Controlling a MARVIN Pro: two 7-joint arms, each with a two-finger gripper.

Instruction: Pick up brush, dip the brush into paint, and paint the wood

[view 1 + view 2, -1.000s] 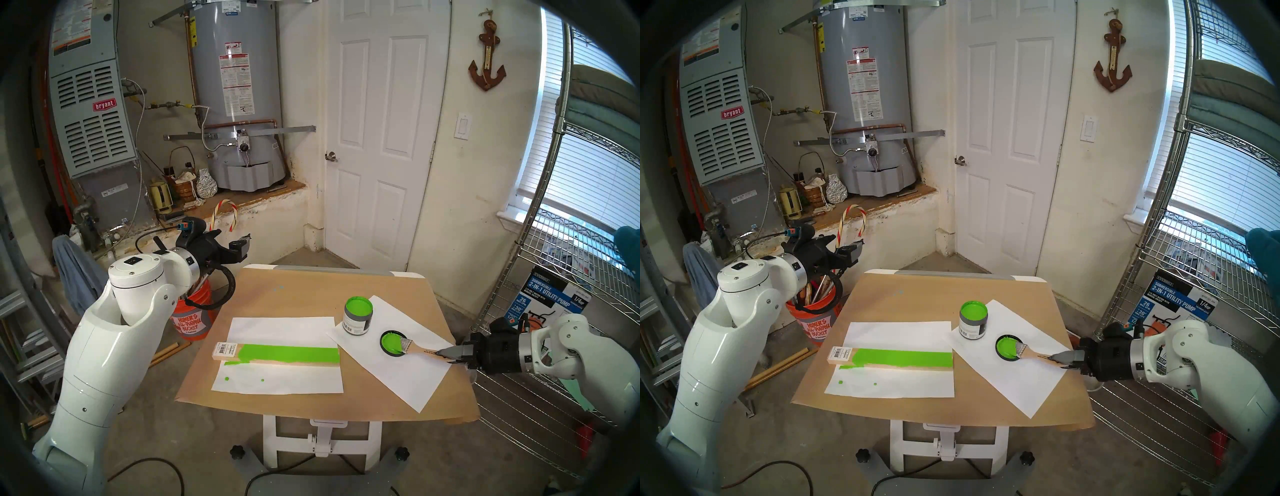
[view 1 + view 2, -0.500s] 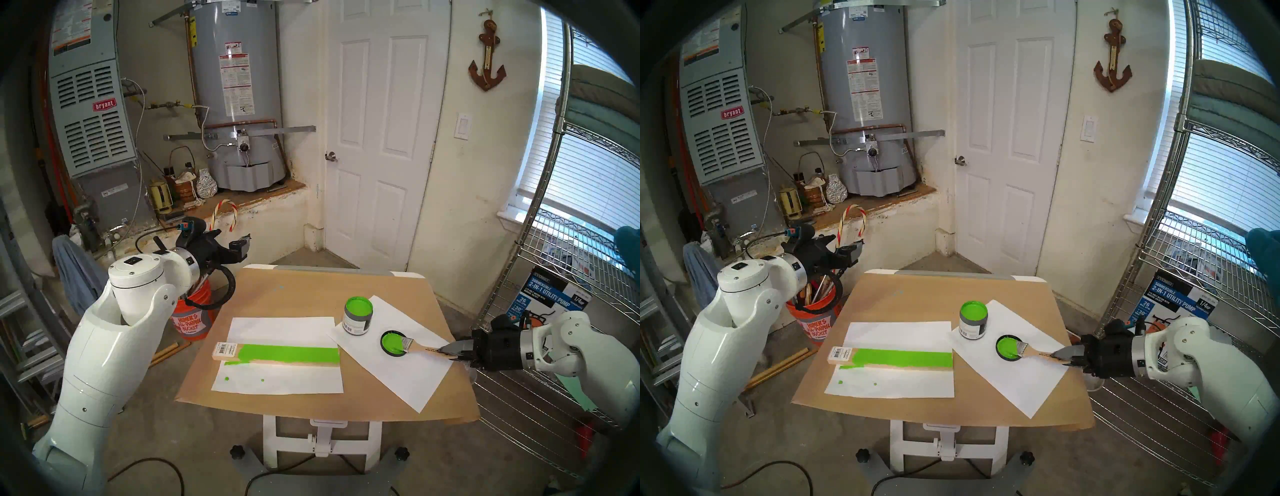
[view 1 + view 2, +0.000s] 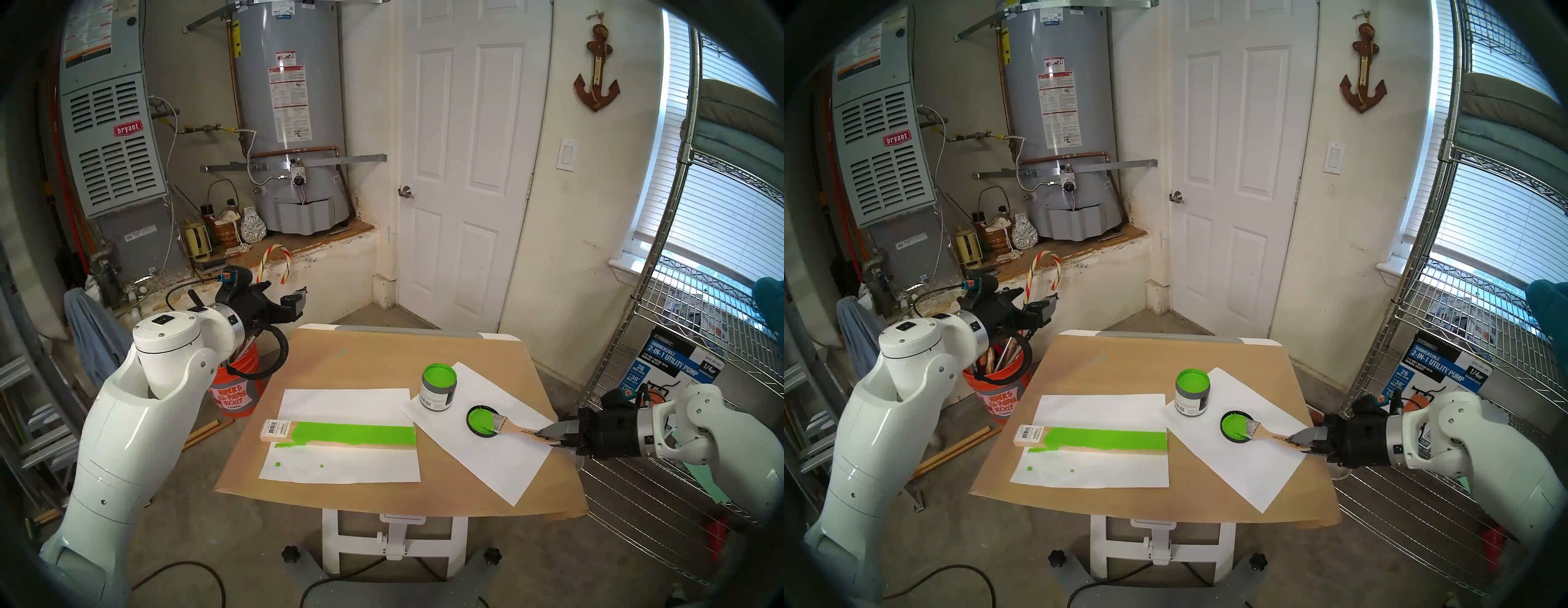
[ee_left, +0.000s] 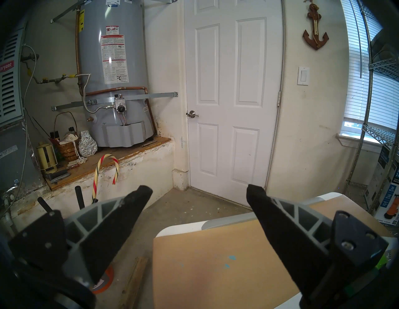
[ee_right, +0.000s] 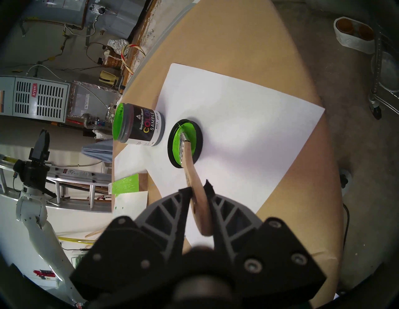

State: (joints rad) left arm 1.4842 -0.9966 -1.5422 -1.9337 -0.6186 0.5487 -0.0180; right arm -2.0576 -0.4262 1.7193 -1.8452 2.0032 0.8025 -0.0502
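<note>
Plainly, the brush (image 3: 515,428) lay with its long axis running from the paint-filled lid (image 3: 481,420) toward lower right, its handle end between the right gripper (image 3: 551,434) fingers, which looked slightly parted, perhaps no longer clamping; the left gripper (image 4: 198,192), spread wide, hung far off at upper left.

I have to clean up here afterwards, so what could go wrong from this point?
1. The brush rests with its bristles in the paint-filled lid, its handle between the right gripper's slightly parted fingers; pulling back could snag it and smear the white paper.
2. The open paint jar stands right beside the lid; a sideways swing might tip it.
3. The board's wet green coat could smudge if brushed against.
</note>
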